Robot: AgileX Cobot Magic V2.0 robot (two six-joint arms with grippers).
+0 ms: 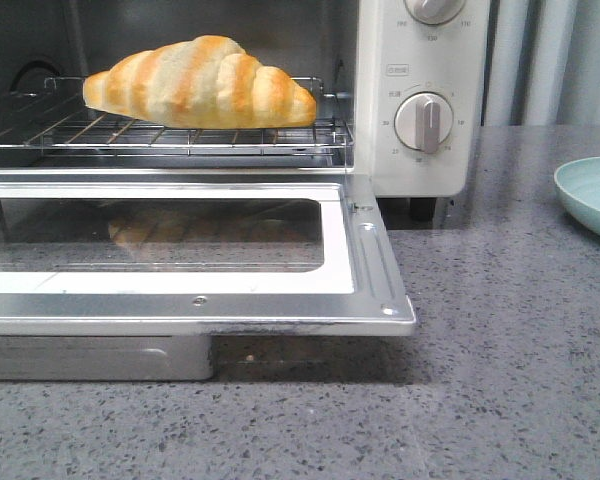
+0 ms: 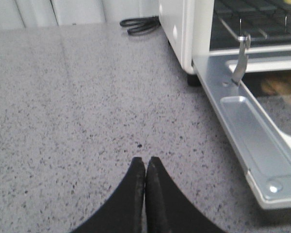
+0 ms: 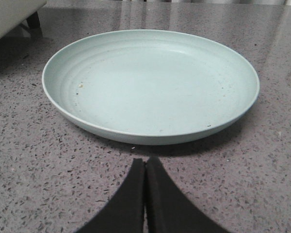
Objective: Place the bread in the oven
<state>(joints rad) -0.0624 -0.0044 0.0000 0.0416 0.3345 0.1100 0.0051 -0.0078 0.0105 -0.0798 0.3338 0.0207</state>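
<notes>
Ahead, my oven runs past the front view's left and top edges, door down; the bread lies on its rack. Both my left gripper and right gripper are closed, empty, the right facing a plate.

The bread lies on the oven rack, plate to the right.

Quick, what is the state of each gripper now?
Left gripper: closed, holding nothing.
Right gripper: closed, holding nothing.
</notes>
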